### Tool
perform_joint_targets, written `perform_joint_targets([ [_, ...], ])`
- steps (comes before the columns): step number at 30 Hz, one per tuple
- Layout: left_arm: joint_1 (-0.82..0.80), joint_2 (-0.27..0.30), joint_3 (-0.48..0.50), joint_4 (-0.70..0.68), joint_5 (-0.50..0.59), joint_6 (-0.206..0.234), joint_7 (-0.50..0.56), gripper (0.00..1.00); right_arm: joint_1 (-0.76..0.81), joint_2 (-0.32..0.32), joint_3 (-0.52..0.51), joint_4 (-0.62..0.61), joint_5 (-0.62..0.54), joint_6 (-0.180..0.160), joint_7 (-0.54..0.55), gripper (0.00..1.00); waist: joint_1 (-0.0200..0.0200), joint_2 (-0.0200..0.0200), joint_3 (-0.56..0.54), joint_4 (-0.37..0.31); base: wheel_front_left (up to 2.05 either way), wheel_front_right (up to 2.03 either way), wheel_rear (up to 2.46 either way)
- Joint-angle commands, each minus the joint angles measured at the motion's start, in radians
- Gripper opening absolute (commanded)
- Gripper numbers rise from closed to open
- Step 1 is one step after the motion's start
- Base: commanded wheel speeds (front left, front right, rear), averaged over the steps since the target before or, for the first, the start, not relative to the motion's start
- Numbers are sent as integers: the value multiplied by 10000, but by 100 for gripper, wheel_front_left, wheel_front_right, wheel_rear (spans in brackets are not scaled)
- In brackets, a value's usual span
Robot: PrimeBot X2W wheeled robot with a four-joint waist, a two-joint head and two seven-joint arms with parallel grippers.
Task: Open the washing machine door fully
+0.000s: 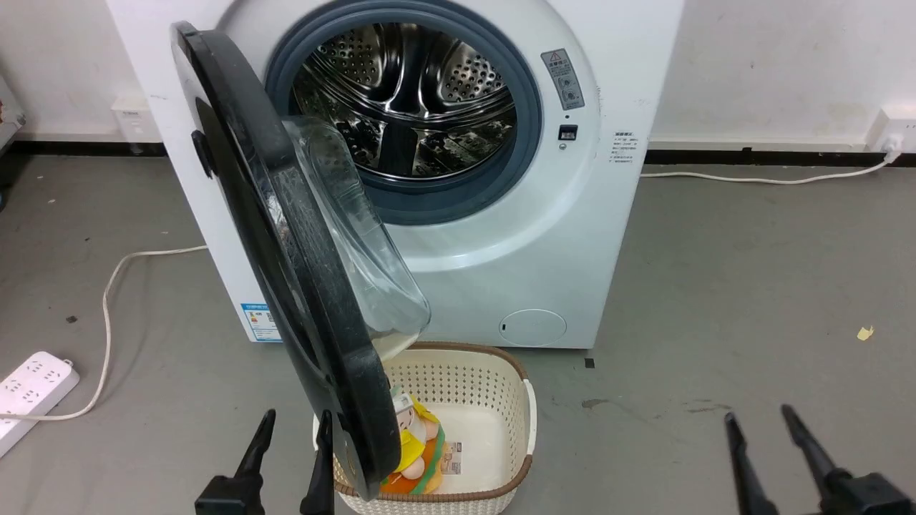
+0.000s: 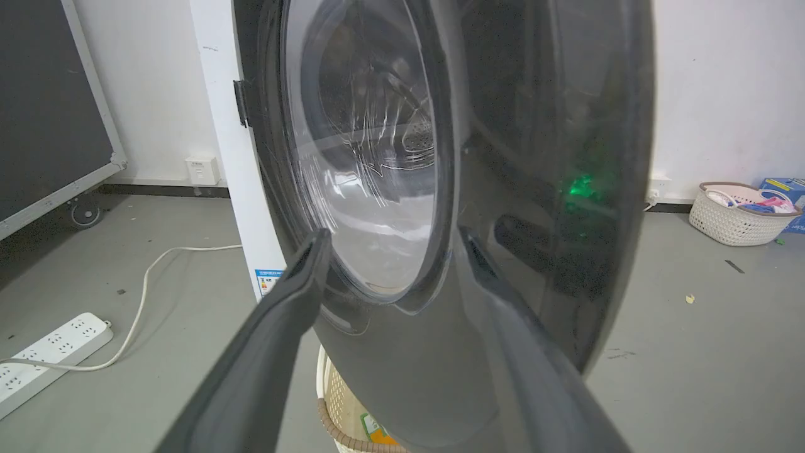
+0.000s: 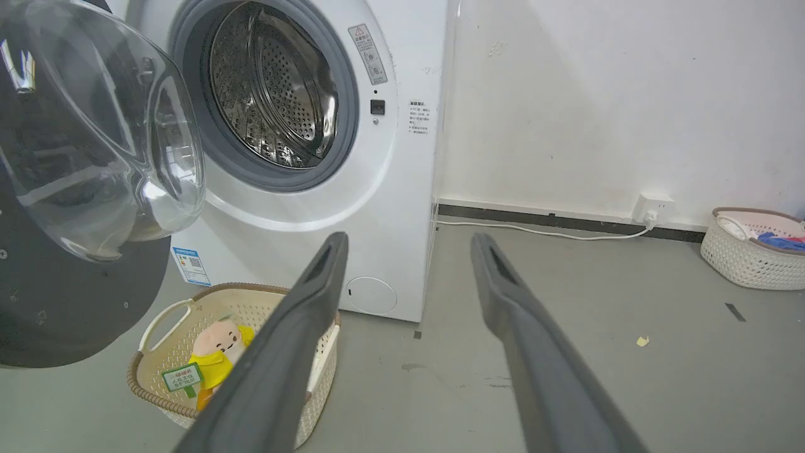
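Note:
The washing machine [image 1: 544,236] stands against the wall with its steel drum [image 1: 408,100] exposed. The washing machine door [image 1: 243,186], a black disc with a clear glass bowl [image 1: 358,250], is hinged on the left and swung out roughly square to the front, edge-on to me. My left gripper [image 1: 293,440] is open just left of the door's lower rim, facing the door's outer face [image 2: 547,126]; whether it touches is unclear. My right gripper [image 1: 758,418] is open over bare floor at the lower right, well clear of the door [image 3: 56,314].
A cream basket [image 1: 515,400] holding a plush toy [image 1: 415,443] sits on the floor under the door's lower edge. A white power strip [image 1: 32,390] and cable [image 1: 107,300] lie left. Another basket [image 3: 748,251] stands by the wall at the far right.

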Motion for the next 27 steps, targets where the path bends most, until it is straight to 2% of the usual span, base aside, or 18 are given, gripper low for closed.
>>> perform_joint_targets([
  [1,209,15,-4,33,72,-4,-53,100,139,72,101,-71,-87,8,-42,100,0,0,5,-23,0,0,0],
  [13,200,15,21,-100,104,249,-53,100,165,123,744,-322,-271,8,-43,100,0,0,37,129,0,0,0],
  [14,203,15,15,-104,95,250,-53,65,166,123,755,-322,-261,8,-43,100,0,0,37,146,0,0,0],
  [15,205,15,9,-103,86,245,-53,10,165,123,766,-319,-244,8,-43,100,0,0,40,164,0,0,0],
  [16,210,15,-2,-92,78,224,-53,0,165,123,788,-306,-220,8,-43,100,0,0,40,185,0,0,0],
  [23,60,15,382,-713,-503,350,-53,0,171,124,925,-247,-104,8,-43,100,0,0,34,312,0,0,0],
  [25,-199,15,814,-1634,-1034,541,-53,0,155,125,930,-232,-68,8,-43,100,0,0,4,358,0,0,0],
  [27,-433,15,1035,-2380,-1111,620,-53,0,141,125,941,-208,-45,8,-43,100,0,0,-24,380,0,0,0],
])
